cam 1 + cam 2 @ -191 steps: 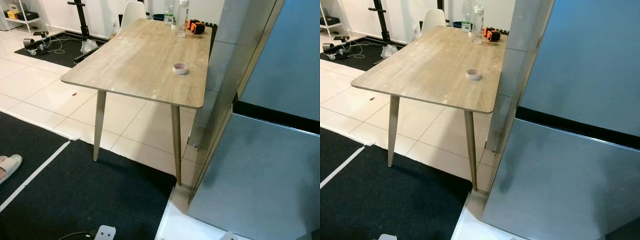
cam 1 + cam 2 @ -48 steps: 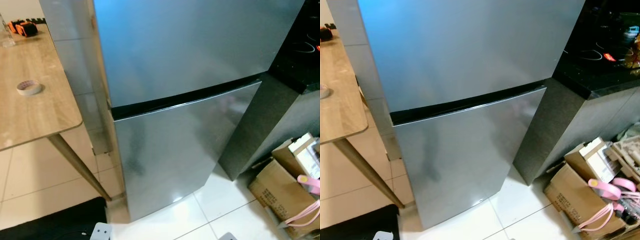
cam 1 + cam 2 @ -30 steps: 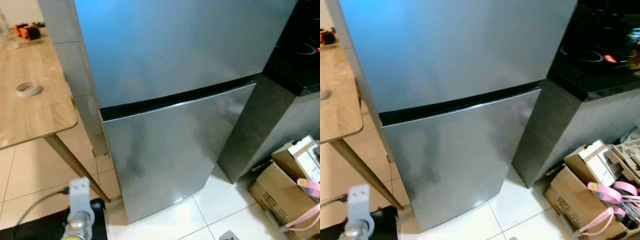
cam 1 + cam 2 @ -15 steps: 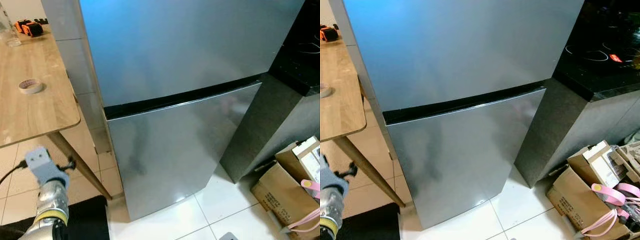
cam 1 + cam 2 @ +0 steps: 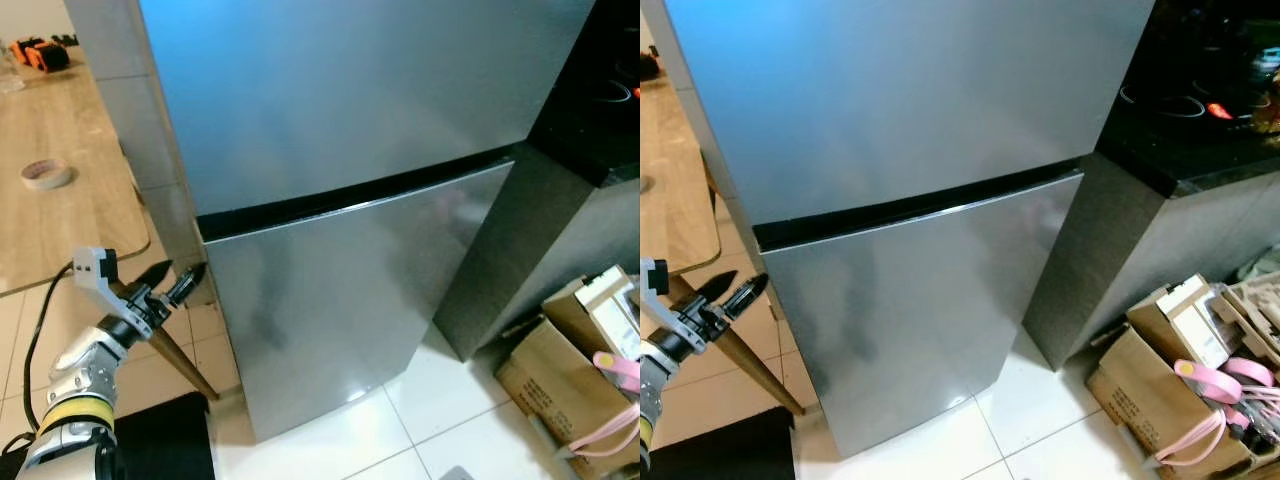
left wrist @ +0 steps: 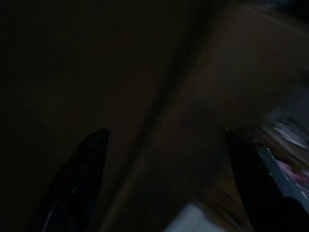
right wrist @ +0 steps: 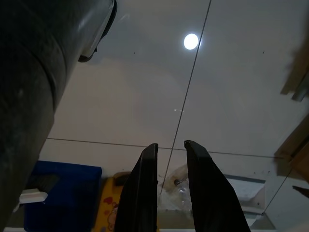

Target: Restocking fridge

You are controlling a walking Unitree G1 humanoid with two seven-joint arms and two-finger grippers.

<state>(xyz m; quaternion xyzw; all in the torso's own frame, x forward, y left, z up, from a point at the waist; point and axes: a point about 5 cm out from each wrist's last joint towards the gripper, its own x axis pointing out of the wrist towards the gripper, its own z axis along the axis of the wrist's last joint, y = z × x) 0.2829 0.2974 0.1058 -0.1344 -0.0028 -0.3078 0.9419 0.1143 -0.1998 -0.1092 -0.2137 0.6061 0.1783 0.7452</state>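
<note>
A tall silver-grey two-door fridge (image 5: 350, 170) stands before the robot with both doors shut, a black seam running across it between the upper and lower door. The left gripper (image 5: 177, 281) is raised in front of the light wooden table (image 5: 60, 215) that stands to the fridge's left, its two black fingers pointing at the fridge's left edge just below the seam; the tips sit close to that edge, but contact cannot be made out. The fingers are parted with nothing between them, and the dark, blurred left wrist view shows them spread wide. On the table lies a small roll of white tape (image 5: 47, 173), and an orange and black tool (image 5: 43, 56) sits at the far end. To the fridge's right is a dark grey counter (image 5: 1200, 140), and below it on the white tiled floor (image 5: 400, 440) stand brown cardboard boxes (image 5: 1170, 380) with pink straps (image 5: 1205, 385). The right gripper (image 7: 171, 146) hangs toward the glossy floor, its fingers nearly closed, a narrow gap between them, holding nothing.
</note>
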